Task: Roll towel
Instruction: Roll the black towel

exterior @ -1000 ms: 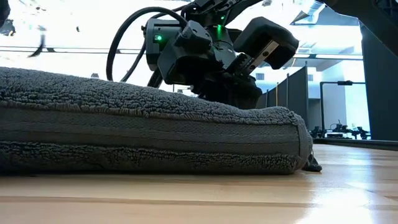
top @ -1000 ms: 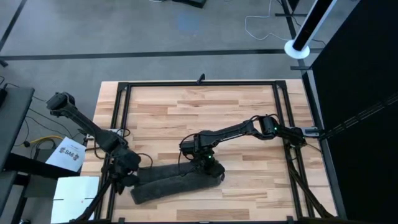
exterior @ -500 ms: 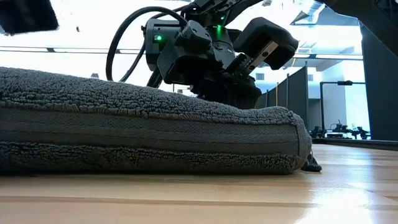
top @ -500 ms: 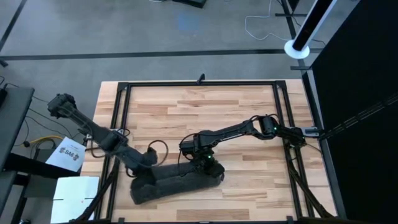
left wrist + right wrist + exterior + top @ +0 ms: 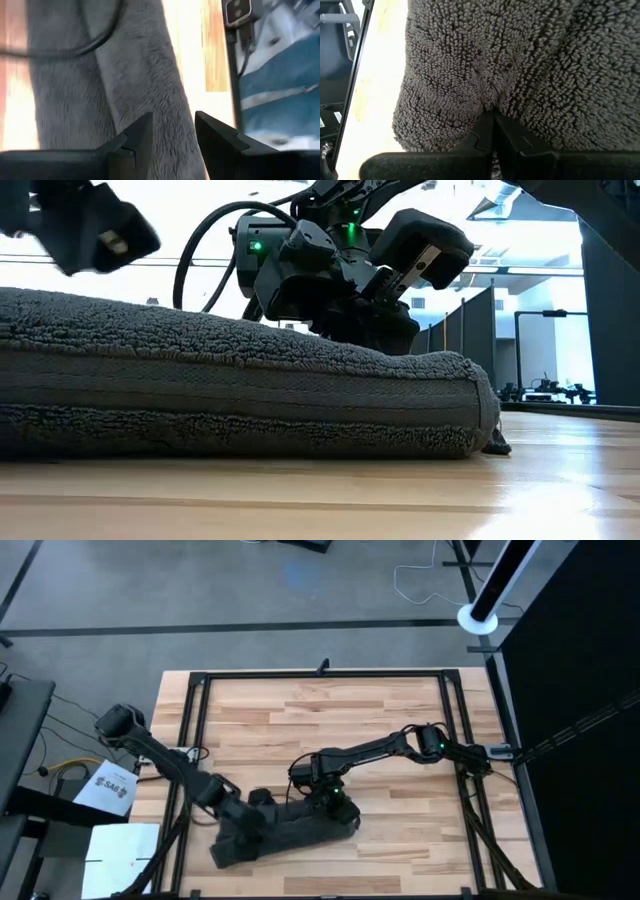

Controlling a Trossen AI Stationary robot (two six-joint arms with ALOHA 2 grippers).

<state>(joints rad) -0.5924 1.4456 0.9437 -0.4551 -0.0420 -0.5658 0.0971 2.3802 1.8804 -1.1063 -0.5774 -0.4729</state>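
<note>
The right gripper [image 5: 335,802] is clenching a pinch of the towel [image 5: 285,832], its fingers [image 5: 492,131] pressed together into the pile at the towel's right end. The towel is lying as a long folded band across the near part of the table [image 5: 400,740], slanting toward the left front corner. The left gripper [image 5: 258,823] is hovering over the towel's left half with its fingers [image 5: 137,137] standing apart, nothing between them. In the low view the right gripper [image 5: 345,270] is sitting atop the thick grey band.
</note>
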